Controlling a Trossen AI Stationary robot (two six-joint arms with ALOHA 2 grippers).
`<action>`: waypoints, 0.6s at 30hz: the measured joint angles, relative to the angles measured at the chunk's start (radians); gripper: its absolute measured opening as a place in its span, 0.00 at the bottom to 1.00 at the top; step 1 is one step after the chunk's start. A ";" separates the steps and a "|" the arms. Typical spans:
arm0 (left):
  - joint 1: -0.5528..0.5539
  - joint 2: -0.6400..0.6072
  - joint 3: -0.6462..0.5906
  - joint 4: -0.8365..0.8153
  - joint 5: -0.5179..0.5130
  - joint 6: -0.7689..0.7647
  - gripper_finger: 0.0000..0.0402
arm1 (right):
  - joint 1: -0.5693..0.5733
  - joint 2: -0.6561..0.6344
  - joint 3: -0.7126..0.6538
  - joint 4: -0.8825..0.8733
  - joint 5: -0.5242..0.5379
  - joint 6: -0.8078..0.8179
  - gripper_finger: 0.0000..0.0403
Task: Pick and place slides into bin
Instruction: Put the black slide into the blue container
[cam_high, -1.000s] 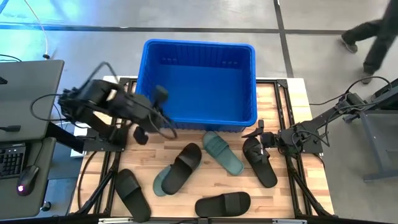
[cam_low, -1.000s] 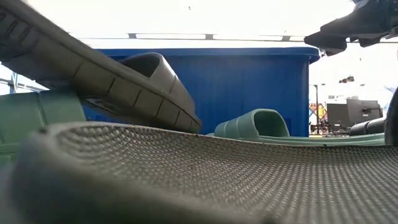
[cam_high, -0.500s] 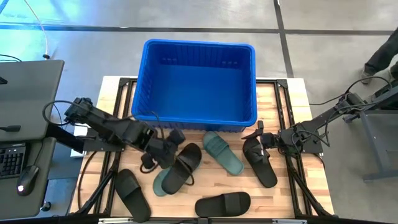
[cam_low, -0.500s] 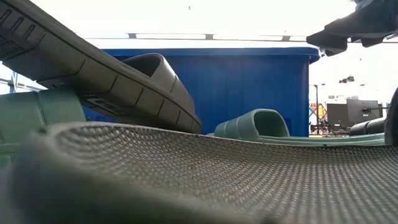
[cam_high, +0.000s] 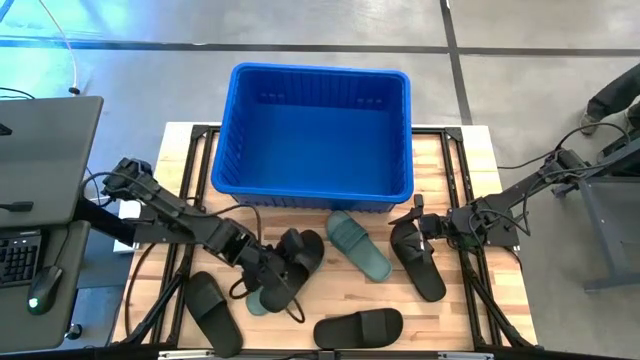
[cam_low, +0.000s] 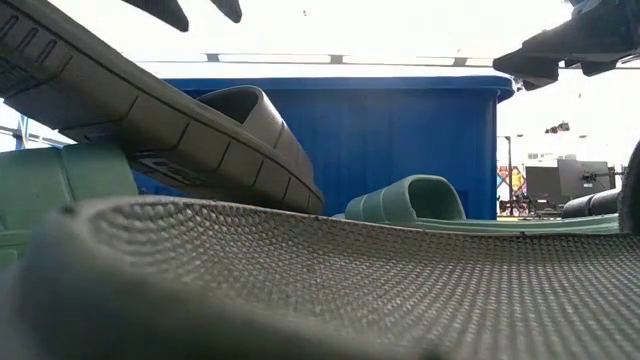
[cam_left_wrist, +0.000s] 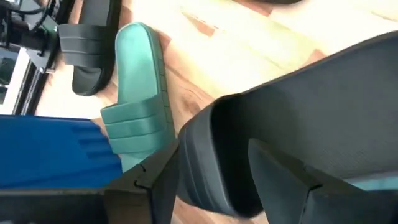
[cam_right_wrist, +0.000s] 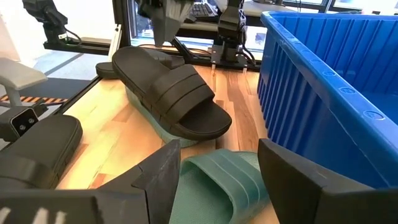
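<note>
Several slides lie on the wooden table in front of the blue bin (cam_high: 318, 125). A black slide (cam_high: 303, 252) rests slanted across a green slide (cam_high: 258, 297) at the centre. My left gripper (cam_high: 281, 268) hovers open just above this black slide, its fingers (cam_left_wrist: 144, 186) standing either side of the ribbed strap (cam_left_wrist: 211, 155); the low view shows the fingertips (cam_low: 172, 10) clear above it. My right gripper (cam_high: 412, 214) waits open at the right, above the far end of another black slide (cam_high: 420, 262), beside a second green slide (cam_right_wrist: 227, 183).
Two more black slides lie near the front edge, one at the left (cam_high: 212, 312) and one at the middle (cam_high: 360, 326). Black metal frame rails (cam_high: 180, 235) border the table. A desk with a keyboard (cam_high: 20, 255) stands at the left. A person's legs (cam_high: 615, 100) show at the far right.
My left gripper has swung away from the bin's near left corner, toward the table's near edge and centre, and has come down over the black slide lying on the green one. Its fingertips now show at the top of the low view. No slide has moved.
</note>
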 joint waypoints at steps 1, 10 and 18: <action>0.000 0.000 -0.016 0.024 -0.003 0.001 0.43 | 0.000 0.000 0.000 0.000 0.000 0.000 0.51; 0.003 0.073 -0.080 0.111 -0.124 -0.026 0.42 | 0.000 0.001 0.000 -0.005 0.000 0.001 0.51; 0.006 0.169 -0.082 0.124 -0.267 -0.045 0.40 | 0.000 0.001 0.000 -0.012 0.000 0.002 0.51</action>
